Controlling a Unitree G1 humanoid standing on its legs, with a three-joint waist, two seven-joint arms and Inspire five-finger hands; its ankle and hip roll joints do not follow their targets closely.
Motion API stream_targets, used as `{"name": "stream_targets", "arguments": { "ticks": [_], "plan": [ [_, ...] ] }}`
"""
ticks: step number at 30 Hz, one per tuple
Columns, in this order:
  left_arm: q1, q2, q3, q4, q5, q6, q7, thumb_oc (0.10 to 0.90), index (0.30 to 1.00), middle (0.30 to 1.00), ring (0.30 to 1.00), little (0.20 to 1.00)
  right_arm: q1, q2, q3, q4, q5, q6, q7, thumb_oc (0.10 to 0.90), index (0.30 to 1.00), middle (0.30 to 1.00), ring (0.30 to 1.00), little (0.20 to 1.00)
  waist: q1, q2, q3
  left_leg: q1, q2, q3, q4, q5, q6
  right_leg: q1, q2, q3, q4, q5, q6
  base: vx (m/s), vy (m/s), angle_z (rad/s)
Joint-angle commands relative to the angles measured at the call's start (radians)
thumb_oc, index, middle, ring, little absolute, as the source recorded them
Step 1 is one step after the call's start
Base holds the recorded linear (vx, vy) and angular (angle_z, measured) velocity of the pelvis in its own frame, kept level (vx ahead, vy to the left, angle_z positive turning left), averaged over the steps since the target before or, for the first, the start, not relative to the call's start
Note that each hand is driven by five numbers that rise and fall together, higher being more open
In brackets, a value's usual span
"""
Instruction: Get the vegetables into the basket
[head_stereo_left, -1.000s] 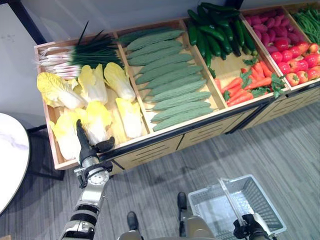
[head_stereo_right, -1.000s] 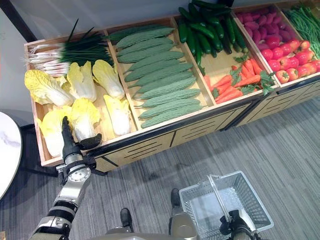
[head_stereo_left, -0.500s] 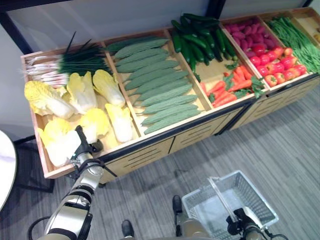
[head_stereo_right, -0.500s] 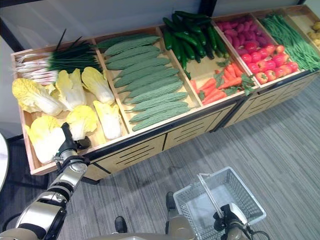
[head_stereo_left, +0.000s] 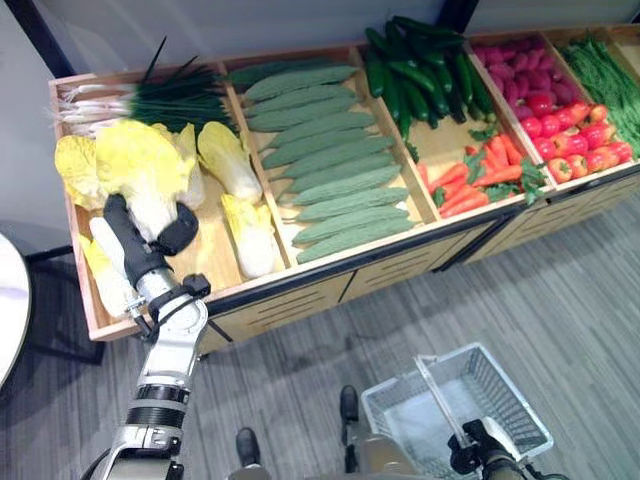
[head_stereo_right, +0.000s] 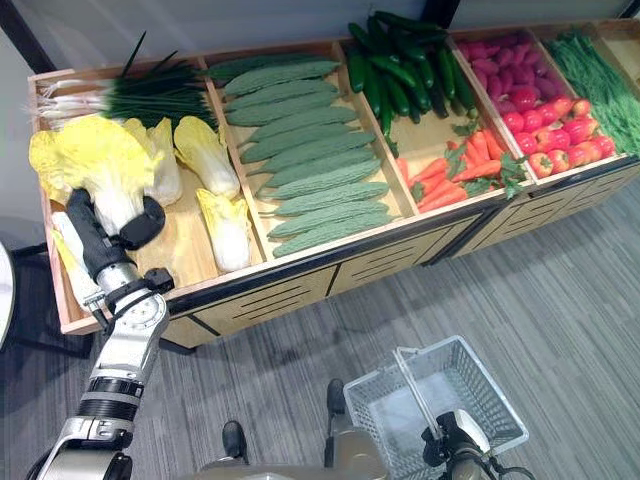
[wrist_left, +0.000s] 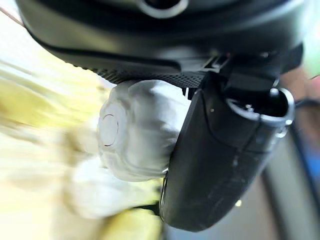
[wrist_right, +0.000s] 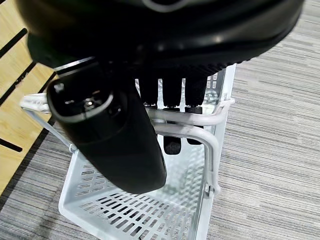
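My left hand (head_stereo_left: 135, 250) is shut on the white stem of a yellow napa cabbage (head_stereo_left: 128, 160) and holds it up, leaves uppermost, over the left wooden crate (head_stereo_left: 215, 262). In the left wrist view the black thumb (wrist_left: 135, 130) presses against the cabbage's pale leaves (wrist_left: 45, 150). Other cabbages (head_stereo_left: 230, 160) lie in the same crate. My right hand (head_stereo_left: 478, 448) is shut on the handle (wrist_right: 185, 120) of the pale plastic basket (head_stereo_left: 515, 400), which hangs low at the front right above the grey floor.
The long stand holds spring onions (head_stereo_left: 150, 100), ridged green gourds (head_stereo_left: 330, 160), cucumbers (head_stereo_left: 420, 70), carrots (head_stereo_left: 480, 175), tomatoes (head_stereo_left: 580, 150), purple roots (head_stereo_left: 520, 70) and green beans (head_stereo_left: 610, 80). A white round table (head_stereo_left: 8, 300) edges in at the left.
My left hand has closed on a cabbage at the crate's front and raised it above the others. The basket stays in my right hand. The camera has shifted.
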Motion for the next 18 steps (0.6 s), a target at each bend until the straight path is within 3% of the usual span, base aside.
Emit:
{"name": "stream_targets", "arguments": {
  "ticks": [1, 5, 7, 12, 14, 18],
  "plan": [
    [-0.049, 0.04, 0.017, -0.103, -0.218, -0.211, -0.215, 0.4, 0.3, 0.3, 0.3, 0.3, -0.019, -0.038, 0.001, 0.012, 0.019, -0.01, -0.004, 0.4, 0.3, 0.3, 0.3, 0.3, -0.004, -0.001, -0.01, -0.037, 0.027, -0.036, 0.0, 0.031, -0.031, 0.046, -0.067, 0.008, 0.003, -0.041, 0.083, 0.0, 0.0, 0.0],
    [0.046, 0.016, -0.042, -0.168, -0.555, -0.21, -0.469, 0.4, 0.3, 0.3, 0.3, 0.3, -0.015, -0.05, -0.016, 0.003, 0.011, -0.01, 0.025, 0.4, 0.3, 0.3, 0.3, 0.3, -0.002, 0.009, -0.012, -0.033, 0.024, -0.034, 0.0, 0.033, -0.029, 0.048, -0.07, 0.01, 0.001, -0.04, 0.082, 0.0, 0.0, 0.0],
    [0.096, 0.025, -0.067, -0.173, -0.65, -0.19, -0.571, 0.4, 0.3, 0.3, 0.3, 0.3, -0.013, -0.052, -0.023, 0.0, 0.007, -0.012, 0.037, 0.4, 0.3, 0.3, 0.3, 0.3, -0.001, 0.013, -0.014, -0.032, 0.024, -0.034, 0.0, 0.033, -0.028, 0.049, -0.071, 0.012, 0.0, -0.039, 0.082, 0.0, 0.0, 0.0],
    [0.176, 0.035, -0.087, -0.132, -0.775, -0.16, -0.723, 0.4, 0.3, 0.3, 0.3, 0.3, 0.009, -0.054, -0.051, 0.012, -0.006, -0.026, 0.063, 0.4, 0.3, 0.3, 0.3, 0.3, 0.002, 0.017, -0.024, -0.005, 0.019, -0.021, 0.0, 0.024, -0.023, 0.061, -0.072, 0.027, 0.002, -0.047, 0.083, 0.03, 0.025, -0.05],
    [0.178, 0.035, -0.09, -0.141, -0.786, -0.161, -0.732, 0.4, 0.3, 0.3, 0.3, 0.3, 0.013, -0.052, -0.058, 0.018, -0.002, -0.027, 0.063, 0.4, 0.3, 0.3, 0.3, 0.3, 0.001, 0.015, -0.023, 0.008, 0.016, -0.014, 0.005, 0.019, -0.021, 0.068, -0.073, 0.034, 0.004, -0.05, 0.083, 0.03, 0.028, -0.08],
    [0.169, 0.053, -0.099, -0.129, -0.779, -0.167, -0.749, 0.4, 0.3, 0.3, 0.3, 0.3, 0.015, -0.054, -0.085, 0.018, 0.02, -0.034, 0.065, 0.4, 0.3, 0.3, 0.3, 0.3, -0.002, -0.006, 0.001, -0.034, 0.009, -0.006, 0.15, -0.048, -0.013, 0.074, -0.088, 0.062, 0.025, -0.05, 0.084, -0.02, 0.052, -0.16]
  ]
}}
